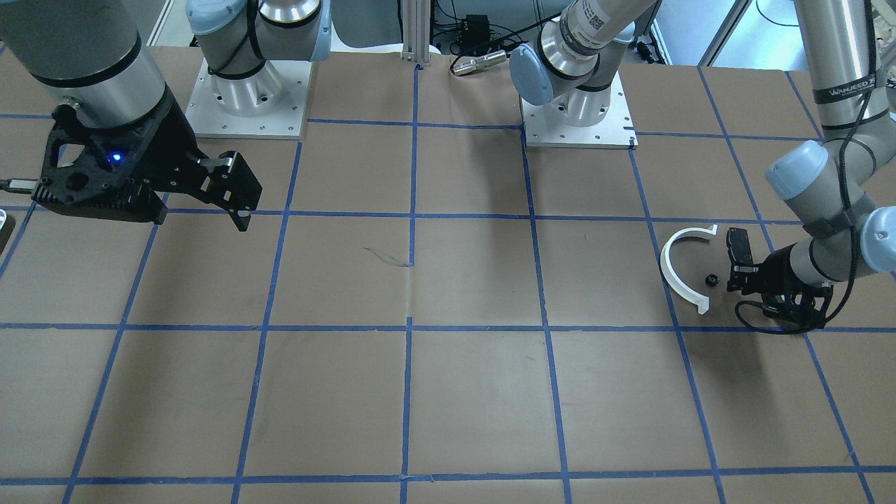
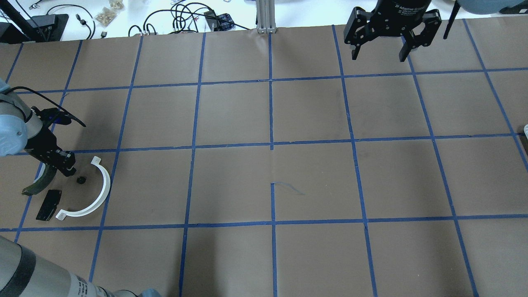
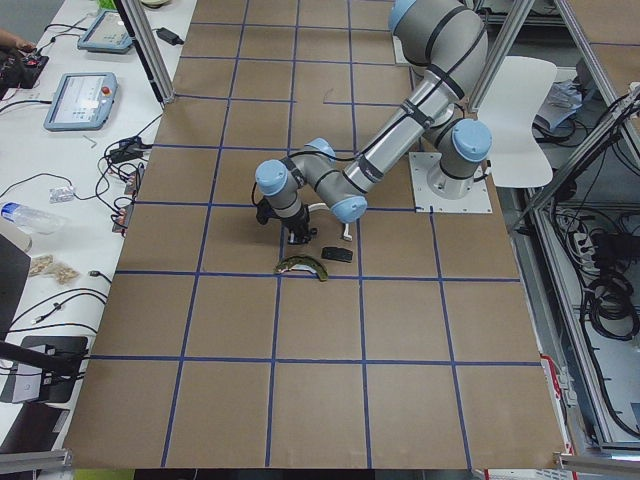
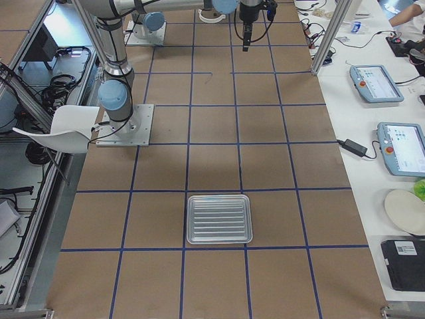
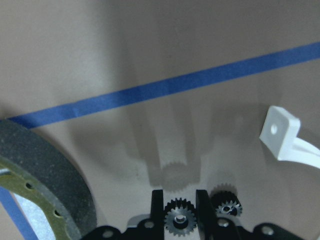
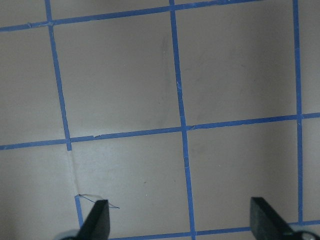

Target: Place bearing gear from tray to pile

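Observation:
My left gripper (image 5: 179, 200) is shut on a small dark bearing gear (image 5: 179, 220) and holds it just above the paper, over the pile. A second small gear (image 5: 226, 205) lies on the table right beside it and also shows in the overhead view (image 2: 81, 180). The pile holds a white half-ring arc (image 2: 97, 194), a flat black pad (image 2: 48, 204) and a dark olive-edged shoe (image 2: 39, 183). The left gripper (image 2: 62, 165) stands between the shoe and the arc. My right gripper (image 2: 381, 41) hangs open and empty, high over the far right of the table.
The metal tray (image 4: 219, 218) lies at the table's right end and looks empty. The table is brown paper with a blue tape grid (image 2: 271, 144). Both arm bases (image 1: 248, 98) stand at the robot's edge. Cables and tablets lie beyond the far edge.

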